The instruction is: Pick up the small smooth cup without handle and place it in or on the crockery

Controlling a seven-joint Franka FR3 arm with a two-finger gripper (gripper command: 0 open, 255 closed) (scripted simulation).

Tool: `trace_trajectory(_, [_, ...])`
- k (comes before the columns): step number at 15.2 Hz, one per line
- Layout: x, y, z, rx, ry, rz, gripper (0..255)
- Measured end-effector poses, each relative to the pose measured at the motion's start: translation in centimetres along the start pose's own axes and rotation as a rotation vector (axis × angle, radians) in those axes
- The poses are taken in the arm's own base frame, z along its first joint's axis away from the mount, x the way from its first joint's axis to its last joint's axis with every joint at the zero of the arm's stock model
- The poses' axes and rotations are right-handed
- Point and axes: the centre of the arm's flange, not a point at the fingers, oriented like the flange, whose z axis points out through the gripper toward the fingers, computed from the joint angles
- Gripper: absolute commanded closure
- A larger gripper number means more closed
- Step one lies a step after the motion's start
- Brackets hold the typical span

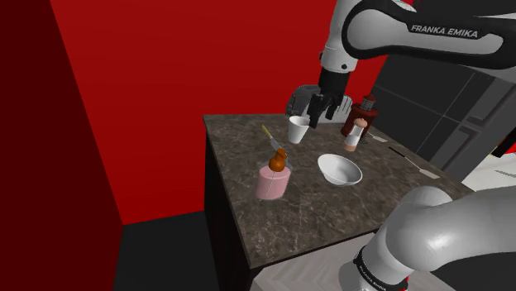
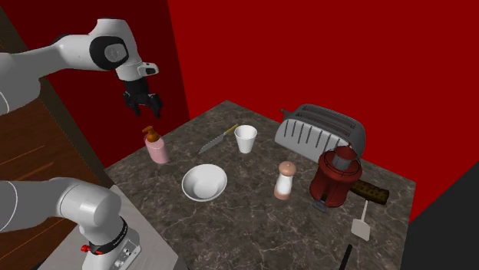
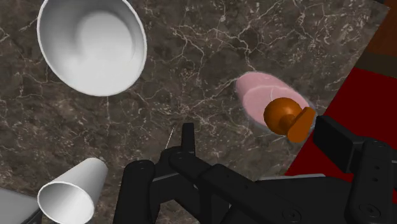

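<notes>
**A:** The gripper [image 2: 144, 105] hangs high over the dark marbled counter [image 2: 253, 215], nothing in its grasp. Fingers [image 3: 340, 145] spread apart, gap bare.

**B:** And the cup?

**A:** The white cup [image 2: 246, 139], no handle, stands upright on the counter, well apart from the fingers and far below them. From the wrist view it sits outside the gap, off past one finger, on the side away from the soap bottle.

**B:** So what's under the fingers?

**A:** The pink soap bottle [image 3: 267, 95] with its orange pump, just below the gap and nearer the other finger. Nothing touches it.

**B:** The crockery?

**A:** A white bowl [image 2: 204, 183], empty, right way up, lying out ahead of the fingertips, near the cup but not touching it.

**B:** Anything crowding the cup?

**A:** A knife [image 2: 218, 139] lies with its handle just beside it, on the fingers' side. On the cup's far side from the fingers stands a grey toaster [image 2: 321, 130], with a shaker [image 2: 285, 182] and a red appliance [image 2: 335, 176] further off.
</notes>
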Motion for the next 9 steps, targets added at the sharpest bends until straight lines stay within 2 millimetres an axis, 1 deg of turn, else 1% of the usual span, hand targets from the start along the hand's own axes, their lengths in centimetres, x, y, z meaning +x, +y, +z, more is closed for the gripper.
trace_trajectory(2, [1.4,1.1,1.3,-0.008,-0.006,0.006,0])
trace_trajectory(5, [4.7,3.5,2.7,-0.021,-0.015,0.015,0])
trace_trajectory(6, [5.6,3.8,3.7,-0.025,-0.019,0.018,0])
trace_trajectory(9, [8.5,6.0,5.8,-0.037,-0.028,0.027,0])
